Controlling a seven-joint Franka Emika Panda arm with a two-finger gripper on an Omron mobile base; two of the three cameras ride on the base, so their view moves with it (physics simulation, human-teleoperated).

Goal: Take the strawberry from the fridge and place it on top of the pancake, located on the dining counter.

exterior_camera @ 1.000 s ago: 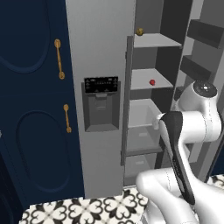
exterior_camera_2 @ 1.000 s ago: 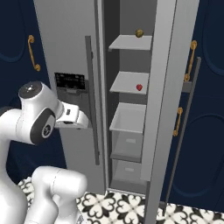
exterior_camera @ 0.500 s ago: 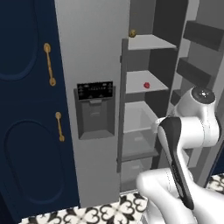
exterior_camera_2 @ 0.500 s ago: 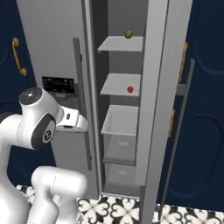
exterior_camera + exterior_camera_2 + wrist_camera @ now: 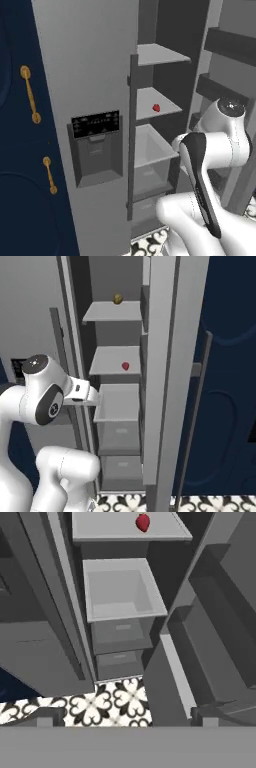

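The strawberry [image 5: 156, 107] [image 5: 125, 365] [image 5: 143, 522] is a tiny red berry lying on the middle shelf of the grey fridge [image 5: 75, 65], whose right door stands open. My gripper [image 5: 127, 717] is open and holds nothing. It hangs in front of the open compartment, below and short of the berry, pointing down at the drawers and floor. In the right base view the white hand [image 5: 85, 392] sits at the left edge of the compartment, level with the open bin. The pancake and the dining counter are out of view.
Below the berry's shelf an open grey bin [image 5: 122, 587] [image 5: 117, 401] juts out, with two shut drawers [image 5: 120, 632] under it. The open door's shelves [image 5: 230, 45] [image 5: 220, 597] stand at the right. Navy cabinets [image 5: 20, 190] [image 5: 230, 356] flank the fridge. A small yellow-brown item [image 5: 118, 299] rests on the top shelf.
The base has driven toward the fridge and sideways, so both base views shifted and the open compartment looms larger. The arm keeps its pose and the gripper stays open.
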